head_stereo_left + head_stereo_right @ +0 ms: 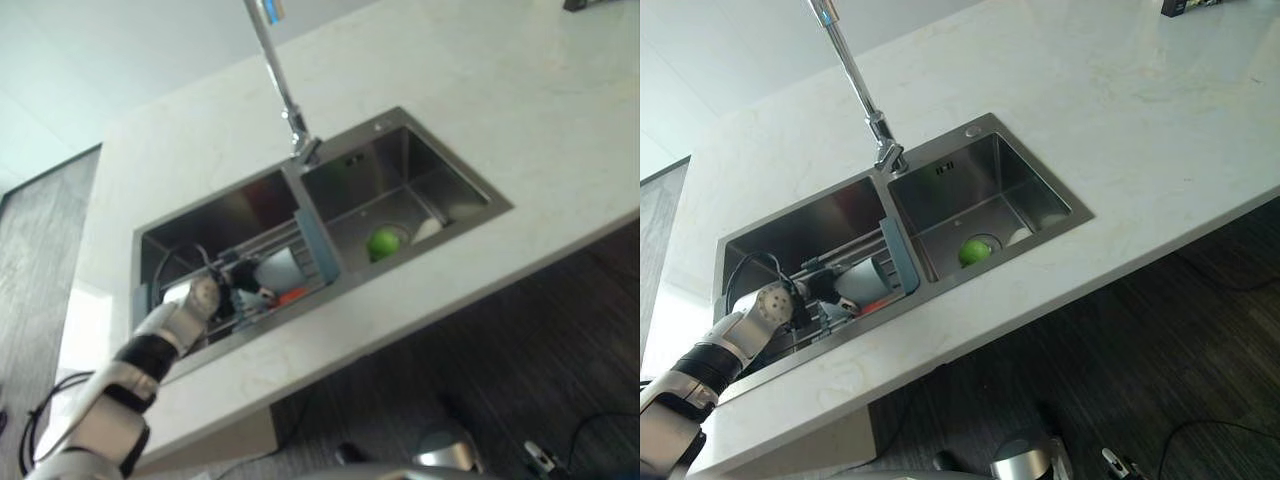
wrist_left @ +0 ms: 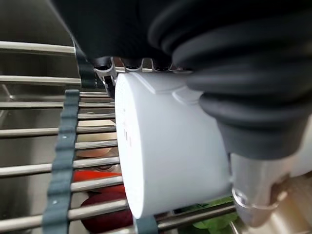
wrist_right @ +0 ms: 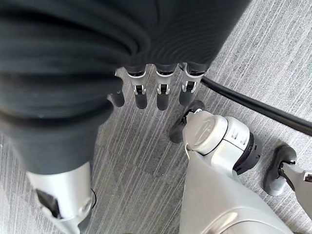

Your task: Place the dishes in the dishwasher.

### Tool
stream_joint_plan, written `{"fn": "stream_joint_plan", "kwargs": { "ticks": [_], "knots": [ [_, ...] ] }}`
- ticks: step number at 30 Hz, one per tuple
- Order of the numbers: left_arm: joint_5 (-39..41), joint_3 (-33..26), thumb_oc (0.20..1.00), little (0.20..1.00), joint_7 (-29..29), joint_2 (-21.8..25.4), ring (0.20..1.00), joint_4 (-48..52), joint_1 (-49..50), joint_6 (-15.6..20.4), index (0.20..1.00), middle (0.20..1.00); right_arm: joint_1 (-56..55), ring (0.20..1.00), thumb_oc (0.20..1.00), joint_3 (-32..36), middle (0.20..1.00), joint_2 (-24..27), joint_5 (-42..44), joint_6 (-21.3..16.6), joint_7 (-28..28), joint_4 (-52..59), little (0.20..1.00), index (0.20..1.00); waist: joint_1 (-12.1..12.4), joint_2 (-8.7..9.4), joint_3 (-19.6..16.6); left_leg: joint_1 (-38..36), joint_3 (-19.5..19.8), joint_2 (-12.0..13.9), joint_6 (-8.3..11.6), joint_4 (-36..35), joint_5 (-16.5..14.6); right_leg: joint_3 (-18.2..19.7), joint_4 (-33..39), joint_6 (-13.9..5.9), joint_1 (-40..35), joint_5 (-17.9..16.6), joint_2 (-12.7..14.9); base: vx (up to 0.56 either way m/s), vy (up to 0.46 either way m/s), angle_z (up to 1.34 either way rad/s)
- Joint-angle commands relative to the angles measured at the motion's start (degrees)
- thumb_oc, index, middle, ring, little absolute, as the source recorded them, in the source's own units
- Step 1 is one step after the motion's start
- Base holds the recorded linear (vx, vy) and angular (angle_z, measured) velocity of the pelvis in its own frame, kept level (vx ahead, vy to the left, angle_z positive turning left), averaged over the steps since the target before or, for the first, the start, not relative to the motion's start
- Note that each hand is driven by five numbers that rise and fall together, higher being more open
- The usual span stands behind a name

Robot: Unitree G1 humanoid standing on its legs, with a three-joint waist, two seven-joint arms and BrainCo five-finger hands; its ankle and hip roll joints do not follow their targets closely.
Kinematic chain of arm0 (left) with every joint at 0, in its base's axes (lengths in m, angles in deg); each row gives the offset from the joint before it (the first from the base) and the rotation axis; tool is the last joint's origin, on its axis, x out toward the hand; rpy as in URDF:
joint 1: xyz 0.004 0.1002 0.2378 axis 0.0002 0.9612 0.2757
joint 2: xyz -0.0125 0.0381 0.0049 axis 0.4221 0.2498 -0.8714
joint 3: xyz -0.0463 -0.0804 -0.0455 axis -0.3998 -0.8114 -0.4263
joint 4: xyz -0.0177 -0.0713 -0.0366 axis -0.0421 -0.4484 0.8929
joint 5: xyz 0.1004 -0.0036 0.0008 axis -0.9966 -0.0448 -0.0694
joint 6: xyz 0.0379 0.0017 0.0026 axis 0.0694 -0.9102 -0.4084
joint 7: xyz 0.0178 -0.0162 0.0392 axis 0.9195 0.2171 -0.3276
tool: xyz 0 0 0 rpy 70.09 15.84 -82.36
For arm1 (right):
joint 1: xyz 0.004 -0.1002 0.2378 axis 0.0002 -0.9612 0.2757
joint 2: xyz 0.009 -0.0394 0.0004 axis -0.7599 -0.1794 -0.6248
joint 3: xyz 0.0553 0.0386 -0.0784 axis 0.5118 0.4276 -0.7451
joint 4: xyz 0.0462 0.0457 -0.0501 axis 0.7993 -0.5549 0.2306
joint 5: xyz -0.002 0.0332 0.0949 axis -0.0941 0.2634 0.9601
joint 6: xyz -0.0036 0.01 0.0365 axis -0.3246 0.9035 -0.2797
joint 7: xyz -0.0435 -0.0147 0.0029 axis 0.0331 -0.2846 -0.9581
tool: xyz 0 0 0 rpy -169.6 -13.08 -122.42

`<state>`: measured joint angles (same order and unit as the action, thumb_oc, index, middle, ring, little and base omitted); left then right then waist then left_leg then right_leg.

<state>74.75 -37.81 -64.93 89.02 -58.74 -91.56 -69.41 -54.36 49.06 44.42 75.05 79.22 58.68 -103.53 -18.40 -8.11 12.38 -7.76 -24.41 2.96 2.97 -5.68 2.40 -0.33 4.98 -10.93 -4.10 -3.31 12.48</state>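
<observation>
A white cup [image 1: 281,268] lies on its side on a slatted metal rack [image 1: 312,243] across the sink's left basin. My left hand [image 1: 195,298] reaches into that basin from the near left and is at the cup. In the left wrist view the cup [image 2: 165,161] lies below the palm, with the fingers [image 2: 105,73] open at its far edge and the thumb [image 2: 253,195] on the near side. Under the rack bars lie red and orange things [image 2: 105,214]. My right hand [image 3: 146,92] hangs over the floor with relaxed fingers and holds nothing.
A tall faucet [image 1: 285,100] rises behind the divider of the steel double sink [image 1: 480,190]. The right basin holds a green round thing [image 1: 383,242] and a white dish [image 1: 428,229]. White counter [image 1: 480,90] surrounds the sink, with a dark object [image 1: 590,4] at its far right corner.
</observation>
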Motion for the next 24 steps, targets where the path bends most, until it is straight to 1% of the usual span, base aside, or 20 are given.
{"fn": "stream_joint_plan", "kwargs": {
  "ticks": [1,3,10,14,16,19,21,24],
  "knots": [
    [-1.09,-1.54,1.000,1.000,-2.48,-0.71,1.000,-4.84,0.02,-0.05,1.000,1.000,-0.66,1.000,1.000,-0.56,1.000,0.58,0.69,-0.95,0.32,1.58,1.000,1.000,-1.22,0.73,-0.35,0.28,2.15,0.91,-0.06,5.51,-7.89,-3.66,-4.00,-2.42,3.30,2.99,0.53,-0.03,0.010,-0.06],
    [0.23,-1.95,1.000,1.000,-3.03,-1.29,1.000,-5.13,-0.20,-0.83,1.000,1.000,-0.84,1.000,1.000,-1.02,1.000,0.44,0.48,-0.62,-0.27,2.12,1.000,1.000,-1.38,0.93,-0.23,0.41,2.00,0.98,-0.04,5.45,-7.80,-3.63,-4.04,-2.37,3.51,2.93,0.50,-0.03,-0.012,-0.09],
    [-1.16,-1.86,1.000,1.000,-3.85,-3.46,1.000,-7.58,-1.39,-1.93,1.000,1.000,-1.05,1.000,1.000,-1.99,1.000,-0.04,0.53,-0.45,-0.86,3.35,1.000,1.000,-2.40,1.70,0.34,1.01,1.32,1.36,-0.01,5.53,-7.54,-2.94,-4.29,-2.34,4.59,2.68,0.28,-0.02,-0.036,-0.06],
    [-1.66,-1.39,1.000,1.000,-3.08,-3.19,1.000,-7.66,-1.84,-1.60,1.000,1.000,-1.43,1.000,1.000,-2.18,1.000,0.30,0.50,-0.50,-0.08,3.61,1.000,1.000,-2.94,1.47,0.73,0.85,0.84,1.41,0.09,5.58,-7.49,-2.63,-4.29,-2.36,4.67,2.63,0.24,0.01,-0.006,-0.05],
    [-1.83,-1.08,1.000,1.000,-3.05,-3.42,1.000,-7.92,-2.21,-2.16,1.000,1.000,-1.60,1.000,1.000,-2.29,1.000,-0.07,1.82,-0.46,-0.90,4.06,1.000,1.000,-3.25,1.38,0.94,1.09,0.60,1.46,0.10,5.74,-7.49,-2.43,-4.42,-2.36,4.95,2.66,0.30,0.00,-0.015,-0.04],
    [-3.15,-0.51,1.000,1.000,-1.97,-3.65,1.000,-8.80,-2.98,-1.86,1.000,1.000,-1.63,1.000,1.000,-1.54,1.000,0.53,2.41,-0.79,-0.96,3.69,1.000,1.000,-3.78,0.99,1.34,1.13,0.30,1.42,0.25,5.70,-7.42,-2.16,-4.51,-2.40,5.25,2.67,0.31,0.00,0.003,-0.09],
    [-3.92,0.16,1.000,1.000,-0.55,-3.89,1.000,-9.07,-3.28,-2.54,1.000,1.000,-1.43,1.000,1.000,-1.11,1.000,1.04,2.90,-0.94,-0.94,3.30,1.000,1.000,-4.01,0.76,1.56,1.18,0.19,1.36,0.32,5.79,-7.41,-1.95,-4.56,-2.47,5.36,2.65,0.40,0.01,0.011,-0.09],
    [-4.60,0.98,1.000,1.000,0.13,-4.03,1.000,-9.51,-3.39,-2.14,1.000,1.000,-1.36,1.000,1.000,-0.52,1.000,1.94,3.50,-0.72,-0.47,3.34,1.000,1.000,-4.29,0.27,1.98,1.37,0.33,1.10,0.38,5.82,-7.41,-1.64,-4.67,-2.50,5.61,2.70,0.57,0.00,0.003,-0.01]
  ]
}}
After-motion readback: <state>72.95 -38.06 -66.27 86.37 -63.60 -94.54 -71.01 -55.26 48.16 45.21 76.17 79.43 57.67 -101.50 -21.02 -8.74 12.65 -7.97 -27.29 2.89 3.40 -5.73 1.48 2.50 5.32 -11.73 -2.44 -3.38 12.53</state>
